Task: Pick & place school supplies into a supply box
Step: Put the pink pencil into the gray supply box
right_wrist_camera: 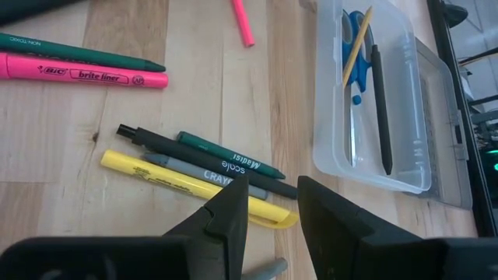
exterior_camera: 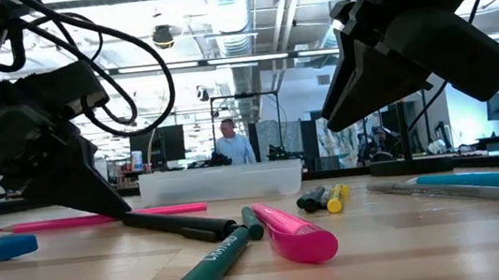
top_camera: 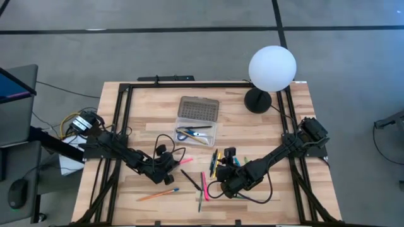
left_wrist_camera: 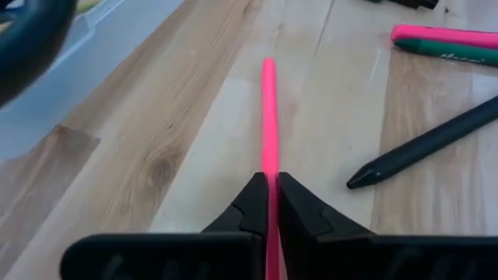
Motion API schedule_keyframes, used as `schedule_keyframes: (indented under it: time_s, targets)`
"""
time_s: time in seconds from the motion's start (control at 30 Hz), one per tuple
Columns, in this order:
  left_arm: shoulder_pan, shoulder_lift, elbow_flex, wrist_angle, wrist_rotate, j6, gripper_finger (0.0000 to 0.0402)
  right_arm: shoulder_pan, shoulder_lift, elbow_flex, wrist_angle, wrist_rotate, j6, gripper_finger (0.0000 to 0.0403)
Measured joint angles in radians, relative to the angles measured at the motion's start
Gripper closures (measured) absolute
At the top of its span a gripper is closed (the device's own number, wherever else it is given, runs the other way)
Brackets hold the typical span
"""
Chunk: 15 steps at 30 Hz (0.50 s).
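Pink highlighter (exterior_camera: 296, 232) and green pen (exterior_camera: 204, 275) lie nearest, in front of the box (exterior_camera: 221, 183).
Left of the box, the left gripper (left_wrist_camera: 272, 204) has its jaws clamped on a thin pink pen (left_wrist_camera: 269, 117) lying flat on the surface (top_camera: 265, 135). The box holds scissors (right_wrist_camera: 355, 58), a black pen and a pencil. To its right, the right gripper (right_wrist_camera: 271, 204) hovers, jaws apart, empty, over a yellow marker (right_wrist_camera: 183, 184).
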Motion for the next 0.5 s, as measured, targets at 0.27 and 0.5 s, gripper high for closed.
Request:
schedule_keyframes:
  time_s: [0.27, 0.5]
  targets:
    - [0.000, 0.000, 0.000, 0.070, -0.006, 0.065, 0.0397, 0.000, 0.000, 0.000, 0.000, 0.000, 0.000, 0.0294]
    - [0.000, -0.001, 0.001, 0.086, 0.009, 0.087, 0.0398, 0.000, 0.000, 0.000, 0.000, 0.000, 0.000, 0.0294]
